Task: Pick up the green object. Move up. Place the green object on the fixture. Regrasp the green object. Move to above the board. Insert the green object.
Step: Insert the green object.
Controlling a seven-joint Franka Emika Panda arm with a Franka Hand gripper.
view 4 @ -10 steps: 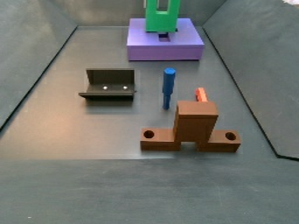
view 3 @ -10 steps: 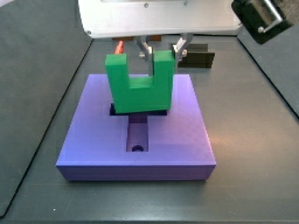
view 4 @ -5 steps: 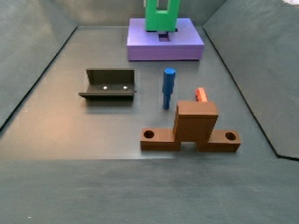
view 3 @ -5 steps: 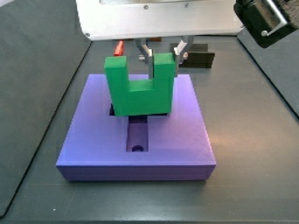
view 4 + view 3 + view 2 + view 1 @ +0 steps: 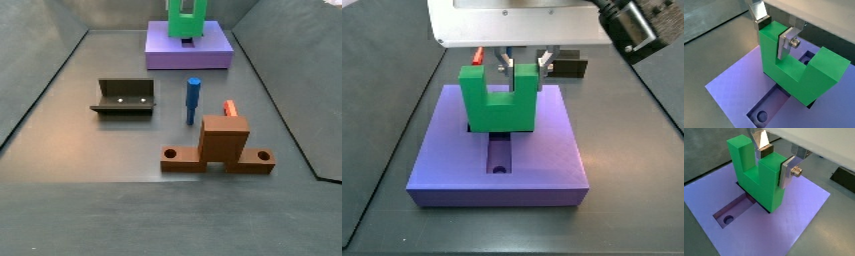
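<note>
Above board (image 5: 500, 150), hand (image 5: 527, 68) half cropped

The supporting surface is a dark grey floor (image 5: 80, 150) bounded by raised dark walls.

Items resting directly on the floor:
- The board (image 5: 189, 52), a purple slab, lies at the far end in a side view.
- The fixture (image 5: 124, 97) stands near the middle of the floor, well apart from the board.
- A brown block (image 5: 221, 146) with two flanges stands at the near end. A blue peg (image 5: 193, 100) and a thin red bar (image 5: 229, 107) are just beside it.

The gripper (image 5: 523, 63) is above the board, off the floor, its jaws clamped on the green object (image 5: 497, 100).
</note>
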